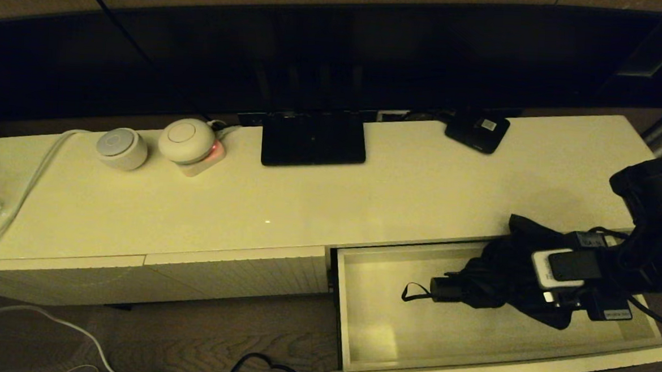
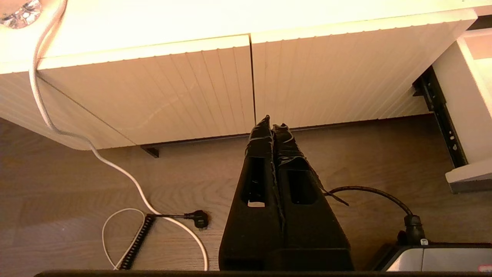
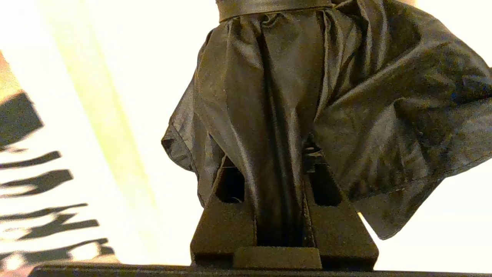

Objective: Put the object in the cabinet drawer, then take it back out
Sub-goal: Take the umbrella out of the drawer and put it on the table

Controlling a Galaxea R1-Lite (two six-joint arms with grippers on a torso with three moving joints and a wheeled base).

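Two round white devices (image 1: 121,148) (image 1: 186,140) sit toward the left rear of the cream surface (image 1: 364,199), one of them on a base glowing red. Flat black stand plate (image 1: 313,138) at the back centre; small black box with white label (image 1: 477,131) further right. White cable (image 1: 6,220) runs off the left end down to the wood floor (image 2: 77,200). Dark screen fills the wall behind.

Drawer (image 1: 368,335) pulled out at right, cream interior. Black umbrella (image 1: 485,276) is over the drawer's right half, handle and wrist loop pointing left, some fabric overhanging the rear edge. Whether it touches the drawer bottom: cannot tell. Right claw (image 3: 282,184) clamped on the bunched fabric, fingers either side of the folds.

Left claw (image 2: 272,125) parked low before the closed ribbed fronts (image 2: 173,88), fingers pressed together, nothing between them.
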